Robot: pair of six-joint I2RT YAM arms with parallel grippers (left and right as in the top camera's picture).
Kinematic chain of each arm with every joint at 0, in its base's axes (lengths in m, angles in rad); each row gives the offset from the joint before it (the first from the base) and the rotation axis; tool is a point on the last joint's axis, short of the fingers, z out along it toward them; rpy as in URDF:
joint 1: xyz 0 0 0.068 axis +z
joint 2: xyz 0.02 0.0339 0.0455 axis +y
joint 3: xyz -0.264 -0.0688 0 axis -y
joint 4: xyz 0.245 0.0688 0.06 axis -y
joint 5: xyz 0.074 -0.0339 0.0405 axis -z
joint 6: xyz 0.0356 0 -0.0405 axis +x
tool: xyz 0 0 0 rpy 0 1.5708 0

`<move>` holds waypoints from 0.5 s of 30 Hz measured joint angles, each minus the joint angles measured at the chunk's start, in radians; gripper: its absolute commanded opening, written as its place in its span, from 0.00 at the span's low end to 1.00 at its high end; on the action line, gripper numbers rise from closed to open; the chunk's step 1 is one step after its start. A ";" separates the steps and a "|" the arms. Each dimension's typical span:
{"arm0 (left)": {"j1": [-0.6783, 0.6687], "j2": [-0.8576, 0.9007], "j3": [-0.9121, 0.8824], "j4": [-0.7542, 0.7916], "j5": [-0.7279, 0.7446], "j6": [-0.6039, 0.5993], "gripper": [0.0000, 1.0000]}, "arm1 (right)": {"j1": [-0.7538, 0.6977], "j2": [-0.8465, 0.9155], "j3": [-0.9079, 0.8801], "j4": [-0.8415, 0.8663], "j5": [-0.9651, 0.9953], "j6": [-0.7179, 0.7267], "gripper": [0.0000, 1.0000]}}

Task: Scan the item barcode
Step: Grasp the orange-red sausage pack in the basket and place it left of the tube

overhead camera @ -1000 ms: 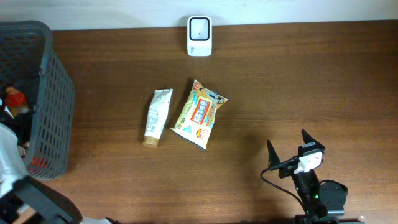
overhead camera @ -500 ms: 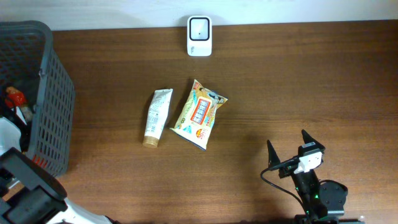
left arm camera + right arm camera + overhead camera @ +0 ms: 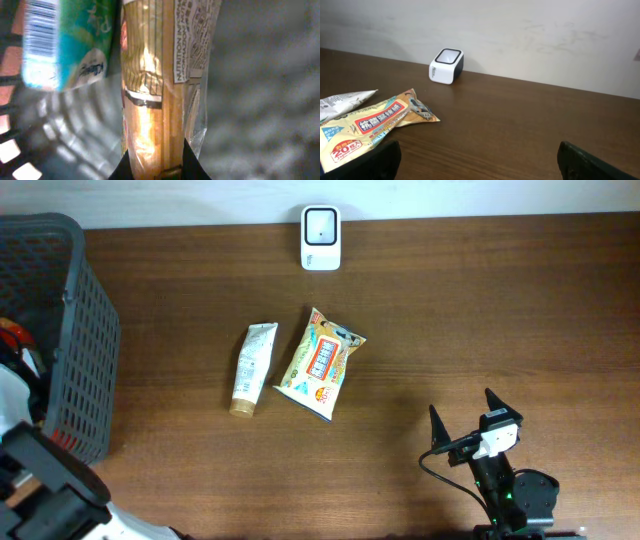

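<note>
In the left wrist view my left gripper (image 3: pixel 155 169) is shut on a long tan packet in a clear wrapper (image 3: pixel 150 95), which stands between the jaws with a nutrition label on its right face. No barcode on it is visible. The overhead view shows the left arm (image 3: pixel 18 395) reaching into the dark basket (image 3: pixel 85 310) at the far left. The white scanner with a dark window (image 3: pixel 321 237) (image 3: pixel 446 66) stands at the table's far edge. My right gripper (image 3: pixel 462 406) (image 3: pixel 480 165) rests open near the front right, with nothing between its fingers.
A teal pack with a barcode (image 3: pixel 65 40) lies beside the held packet inside the basket. On the table's middle lie a white tube (image 3: pixel 254 367) (image 3: pixel 345 100) and a yellow snack pouch (image 3: pixel 322 362) (image 3: pixel 370 122). Bare wood lies between them and the right gripper.
My left gripper has closed from wide open onto the tan packet in the basket, and the left arm has shifted slightly. The right arm and the table items have not moved.
</note>
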 measured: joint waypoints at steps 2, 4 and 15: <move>0.000 -0.063 0.000 -0.004 0.005 -0.016 0.00 | 0.000 0.000 0.000 0.000 0.000 0.000 0.99; 0.000 -0.161 0.006 -0.005 0.007 -0.045 0.00 | 0.000 0.000 0.000 0.000 0.000 0.000 0.99; -0.577 -0.685 0.187 -0.088 0.011 -0.104 0.00 | 0.000 0.000 0.000 0.000 0.001 0.000 0.99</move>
